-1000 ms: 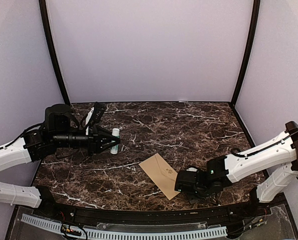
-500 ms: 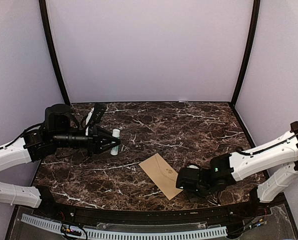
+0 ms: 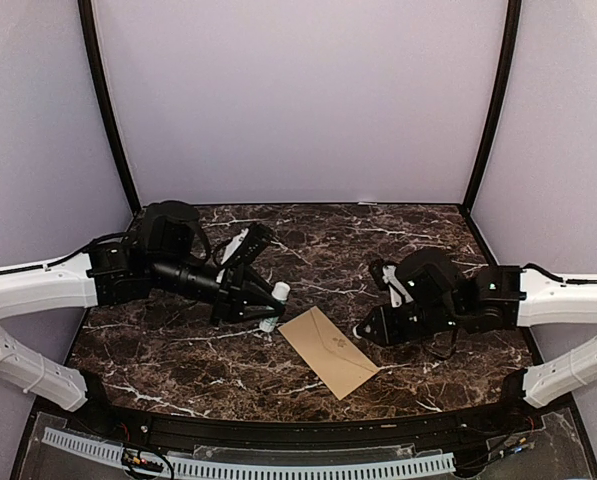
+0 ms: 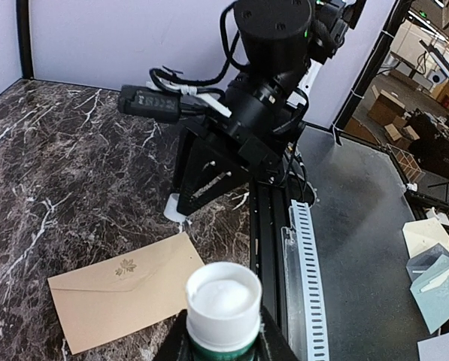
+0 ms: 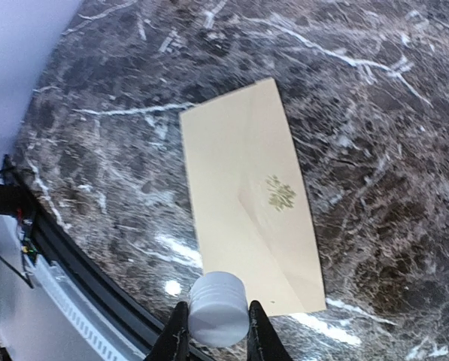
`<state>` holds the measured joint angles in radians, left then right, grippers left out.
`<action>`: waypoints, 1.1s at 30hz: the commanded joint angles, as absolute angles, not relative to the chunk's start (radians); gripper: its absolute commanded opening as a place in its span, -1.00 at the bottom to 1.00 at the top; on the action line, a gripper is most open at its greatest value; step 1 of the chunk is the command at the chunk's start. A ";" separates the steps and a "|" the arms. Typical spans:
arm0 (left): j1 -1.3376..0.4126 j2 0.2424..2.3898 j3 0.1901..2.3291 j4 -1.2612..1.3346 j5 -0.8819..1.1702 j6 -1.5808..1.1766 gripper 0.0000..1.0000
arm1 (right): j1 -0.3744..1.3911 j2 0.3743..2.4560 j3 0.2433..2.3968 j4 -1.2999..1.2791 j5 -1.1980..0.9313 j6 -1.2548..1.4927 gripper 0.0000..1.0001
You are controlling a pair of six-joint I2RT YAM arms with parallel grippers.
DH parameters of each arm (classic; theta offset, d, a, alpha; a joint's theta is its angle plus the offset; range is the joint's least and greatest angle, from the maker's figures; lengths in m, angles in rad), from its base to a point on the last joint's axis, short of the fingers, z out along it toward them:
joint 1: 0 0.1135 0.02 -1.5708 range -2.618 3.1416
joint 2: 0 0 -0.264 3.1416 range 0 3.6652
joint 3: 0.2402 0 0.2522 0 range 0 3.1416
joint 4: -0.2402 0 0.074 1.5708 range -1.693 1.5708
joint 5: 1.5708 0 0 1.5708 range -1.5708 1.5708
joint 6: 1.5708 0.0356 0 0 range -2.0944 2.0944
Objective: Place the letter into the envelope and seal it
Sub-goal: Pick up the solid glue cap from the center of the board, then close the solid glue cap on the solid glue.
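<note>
L end effector (image 4: 224, 340) grips glue stick (image 4: 224, 299); R end effector (image 5: 216, 331) grips white cap (image 5: 218, 307); envelope (image 3: 330, 350) flat on bench (image 3: 178, 350), flap side up.

Your top camera sits above and behind the arm bases and looks forward and down over the whole marble table (image 3: 308, 240) to the back wall (image 3: 298, 100). Your left wrist camera rides well above the tabletop, facing across it toward the right arm (image 4: 269, 98) and the near rail (image 4: 303, 256). Your right wrist camera looks steeply down on the marble from lower down, and all three views share the envelope (image 3: 330, 352).
</note>
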<state>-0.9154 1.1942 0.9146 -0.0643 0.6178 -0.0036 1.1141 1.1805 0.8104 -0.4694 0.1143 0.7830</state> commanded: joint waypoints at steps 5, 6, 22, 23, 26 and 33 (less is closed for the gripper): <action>-0.965 1.255 0.943 -0.175 0.614 0.123 -1.00 | 1.087 1.064 0.837 -0.244 -0.261 0.600 -0.79; -0.969 1.254 0.941 -0.184 0.608 0.126 -1.00 | 1.088 1.057 0.830 -0.227 -0.292 0.602 -0.81; -1.049 1.279 0.928 -0.193 0.606 0.136 -1.00 | 1.123 1.098 0.799 -0.005 -0.428 0.657 -0.79; -1.050 1.278 0.928 -0.194 0.606 0.136 -1.00 | 1.123 1.101 0.799 -0.004 -0.429 0.657 -0.79; -1.052 1.281 0.929 -0.197 0.610 0.135 -1.00 | 1.127 1.111 0.797 0.016 -0.435 0.661 -0.79; -1.061 1.288 0.928 -0.194 0.618 0.133 -1.00 | 1.139 1.138 0.799 0.057 -0.450 0.669 -0.78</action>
